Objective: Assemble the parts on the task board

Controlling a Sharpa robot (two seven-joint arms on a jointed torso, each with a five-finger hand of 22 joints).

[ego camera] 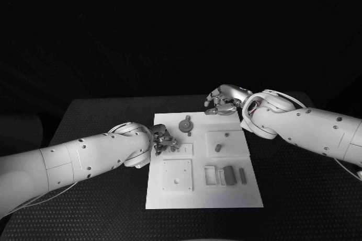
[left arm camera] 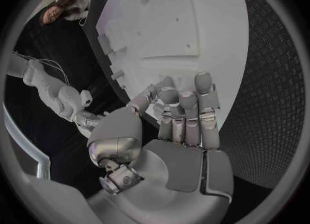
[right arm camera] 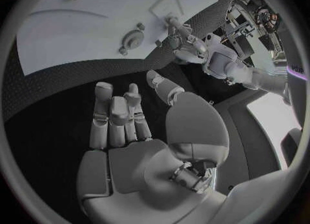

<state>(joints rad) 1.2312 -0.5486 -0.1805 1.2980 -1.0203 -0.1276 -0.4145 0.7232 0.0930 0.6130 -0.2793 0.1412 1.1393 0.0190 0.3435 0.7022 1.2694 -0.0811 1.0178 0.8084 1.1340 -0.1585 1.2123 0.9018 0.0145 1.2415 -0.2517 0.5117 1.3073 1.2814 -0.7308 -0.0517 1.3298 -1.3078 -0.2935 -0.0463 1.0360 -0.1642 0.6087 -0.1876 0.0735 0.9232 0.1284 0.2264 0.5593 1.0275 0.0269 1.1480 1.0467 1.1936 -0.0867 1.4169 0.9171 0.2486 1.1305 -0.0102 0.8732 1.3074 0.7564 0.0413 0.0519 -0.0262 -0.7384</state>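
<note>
The left robot hand (ego camera: pixel 160 141) sits at the left edge of the task board (ego camera: pixel 234 194), fingers bunched over a small square seat. In the left wrist view the fingers (left arm camera: pixel 184 113) lie curled close together with their tips on the white plate. Whether they pinch a small part I cannot tell, since nothing shows plainly between them.

The right robot hand (ego camera: pixel 223 101) hovers just beyond the board's far edge, over the desk (ego camera: pixel 302 209). Its fingers (right arm camera: pixel 113 115) are loosely curled and lie side by side, with nothing in them and the dark mat below.

On the board, a round disc part (ego camera: pixel 185 126) lies at the far middle, with a small peg (ego camera: pixel 187 117) just beyond it. A short pin (ego camera: pixel 217 146) stands on the right-hand square plate. Near the middle right lie an open frame piece (ego camera: pixel 210 175), a darker block (ego camera: pixel 229 175) and a thin bar (ego camera: pixel 242 174), side by side. A larger square plate (ego camera: pixel 177 176) sits at the near left.

The step looks like seating or picking something at the left edge. To do it well, the left fingertips should stay square over the seat and press straight down without sliding the board. The right hand would do best to steady the board's far edge or wait clear of the disc.
</note>
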